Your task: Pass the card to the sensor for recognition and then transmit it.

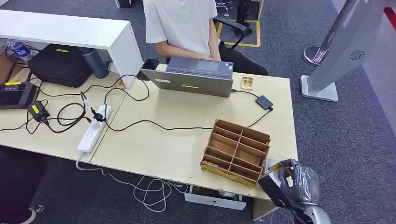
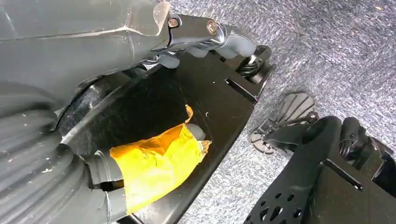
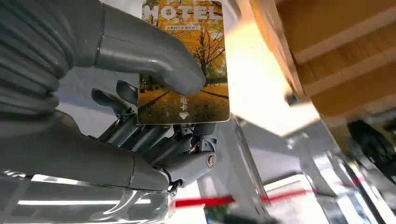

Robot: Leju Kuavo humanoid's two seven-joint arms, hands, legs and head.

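Note:
A hotel card [image 3: 184,60] with a yellow autumn-tree picture is pinched in my right hand [image 3: 140,140], the thick grey thumb [image 3: 154,60] pressing on its face and the dark fingers behind it. In the head view that right hand [image 1: 292,184] hovers off the table's near right corner, beside the wooden divider box [image 1: 236,151]. A small black power adapter [image 1: 264,101] lies on the table right of the laptop, joined to it by a cable. My left hand [image 2: 140,42] hangs low over the floor, holding nothing, its thumb [image 2: 159,163] wrapped in yellow tape.
A person [image 1: 182,23] sits behind the open laptop [image 1: 194,77] at the far side. A white power strip [image 1: 93,130] and black cables lie on the left. A small yellow item [image 1: 246,83] sits near the laptop. A grey kiosk stand [image 1: 336,51] rises at the right.

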